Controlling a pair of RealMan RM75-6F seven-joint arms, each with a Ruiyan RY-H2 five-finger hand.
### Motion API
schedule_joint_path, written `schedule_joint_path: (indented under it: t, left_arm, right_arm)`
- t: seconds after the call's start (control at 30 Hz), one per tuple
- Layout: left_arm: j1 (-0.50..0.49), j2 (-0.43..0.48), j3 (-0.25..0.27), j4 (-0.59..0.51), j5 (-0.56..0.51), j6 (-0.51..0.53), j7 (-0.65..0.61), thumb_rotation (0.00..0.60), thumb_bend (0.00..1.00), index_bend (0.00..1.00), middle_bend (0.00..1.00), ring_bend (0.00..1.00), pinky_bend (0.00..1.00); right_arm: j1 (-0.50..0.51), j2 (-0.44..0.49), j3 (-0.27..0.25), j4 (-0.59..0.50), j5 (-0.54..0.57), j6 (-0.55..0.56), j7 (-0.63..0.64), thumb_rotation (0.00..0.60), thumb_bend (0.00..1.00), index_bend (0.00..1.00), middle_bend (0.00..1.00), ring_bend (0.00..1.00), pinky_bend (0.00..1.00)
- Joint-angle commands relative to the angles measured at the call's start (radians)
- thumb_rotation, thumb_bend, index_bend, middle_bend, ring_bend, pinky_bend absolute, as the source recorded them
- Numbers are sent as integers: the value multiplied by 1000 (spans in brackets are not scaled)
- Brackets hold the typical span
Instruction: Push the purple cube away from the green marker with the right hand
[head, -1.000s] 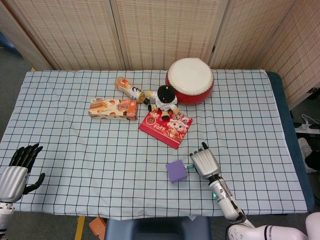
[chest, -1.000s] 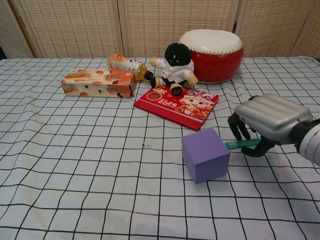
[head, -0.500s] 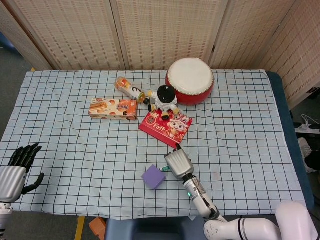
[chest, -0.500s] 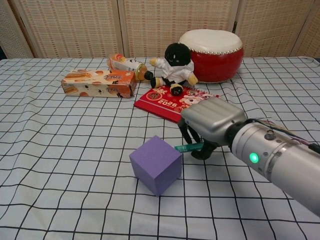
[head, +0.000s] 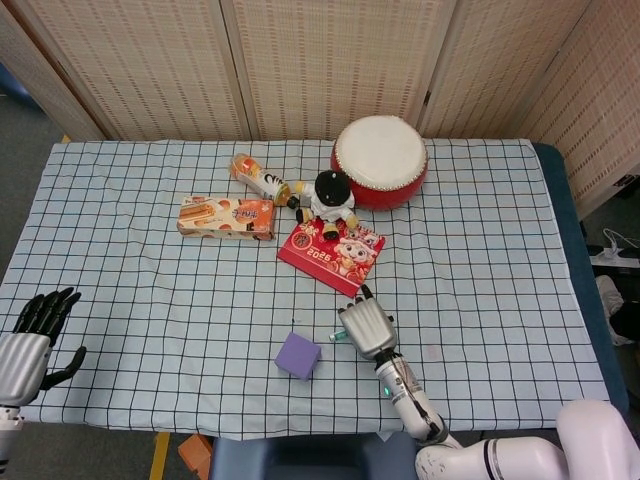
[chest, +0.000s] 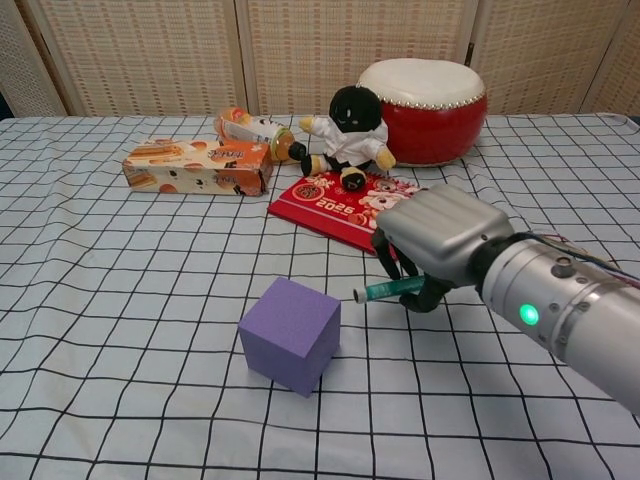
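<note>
The purple cube (head: 298, 355) (chest: 290, 335) sits on the checked tablecloth, turned corner-on toward the front edge. Right of it and apart from it lies the green marker (head: 340, 336) (chest: 383, 290), its free end pointing at the cube. My right hand (head: 367, 328) (chest: 445, 240) is palm-down over the marker's other end, with its fingers curled around it. A gap of about one cloth square separates this hand from the cube. My left hand (head: 25, 345) hangs open at the table's front left corner, seen only in the head view.
Behind the right hand lies a red booklet (head: 331, 251) with a plush doll (head: 331, 199) on its far edge. A red drum (head: 380, 160), a snack box (head: 226, 217) and a lying bottle (head: 258, 178) stand further back.
My right hand swept left, shoving the purple cube left and toward the front edge, and dragged the marker along. It then drew back slightly right with the marker, so the cube stands apart.
</note>
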Motion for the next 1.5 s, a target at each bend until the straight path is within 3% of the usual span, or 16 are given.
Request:
schedule_joint_path:
  t: [0.03,0.27,0.53,0.93,1.5]
  left_arm:
    - [1,-4,2,-3,6,3,12,600,414,0,0,0,17]
    - [0,-10,8,-8,18,5,30,600,415,0,0,0,18]
    - [2,-2,9,-6,20,9,7,600,415,0,0,0,18]
    - [0,10,7,-1,15,6,-33,600,416,0,0,0,18]
    - [-5,18,9,3,17,-5,-60,600,415,0,0,0,18]
  right_arm:
    - [-37,76,-61,-77,-27,26,13,600,425,928,764,475,197]
    - [-31,121,-92,-154,-9,-18,36,600,425,928,765,475,198]
    - [22,20,-62,-105,33,-33,-15,600,425,928,764,475,201]
    - [123,-187,40,60,107,10,-124,600,425,928,764,491,215]
    - [330,-460,240,369,219,5,-237,600,425,928,764,491,218]
